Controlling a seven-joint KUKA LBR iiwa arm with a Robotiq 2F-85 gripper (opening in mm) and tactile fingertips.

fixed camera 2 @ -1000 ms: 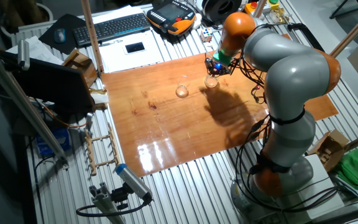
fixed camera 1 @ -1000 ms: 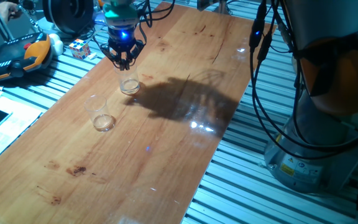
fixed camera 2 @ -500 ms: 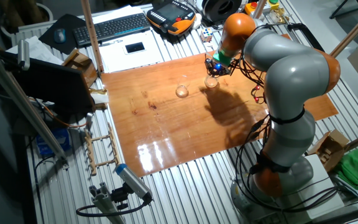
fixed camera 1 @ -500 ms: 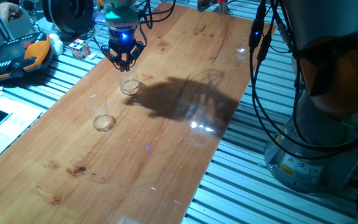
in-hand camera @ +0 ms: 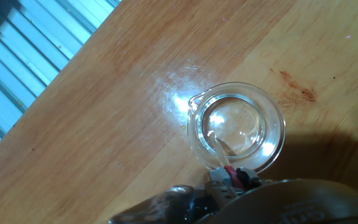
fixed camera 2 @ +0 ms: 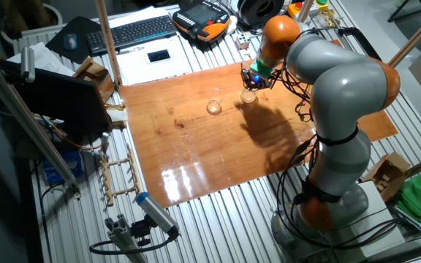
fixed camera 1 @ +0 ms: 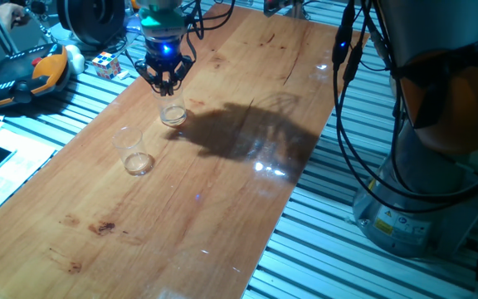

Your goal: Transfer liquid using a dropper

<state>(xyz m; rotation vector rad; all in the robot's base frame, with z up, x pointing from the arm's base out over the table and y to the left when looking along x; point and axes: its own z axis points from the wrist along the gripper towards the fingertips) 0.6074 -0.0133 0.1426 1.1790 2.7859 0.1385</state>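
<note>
On wooden table [fixed camera 1: 222, 183], dropper [in-hand camera: 224, 155] points down into tumbler [in-hand camera: 237, 126].

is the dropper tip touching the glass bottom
Cannot tell. The hand view shows the dropper reaching down into the glass, but not whether its tip meets the bottom.

Glossy wooden table [in-hand camera: 104, 124], seemingly clear glass tumbler [in-hand camera: 272, 124]

Your count: two glasses, one dropper, one gripper.

You have two glasses on the table [fixed camera 1: 222, 166]: one [fixed camera 1: 173, 113] under the gripper [fixed camera 1: 163, 83], the other [fixed camera 1: 134, 153] apart and nearer the fixed camera. You have one dropper [in-hand camera: 224, 155], seen in the hand view, its tip inside the first glass. Beyond the table you can count one keyboard [fixed camera 2: 134, 33] and one Rubik's cube [fixed camera 1: 106, 63].
</note>
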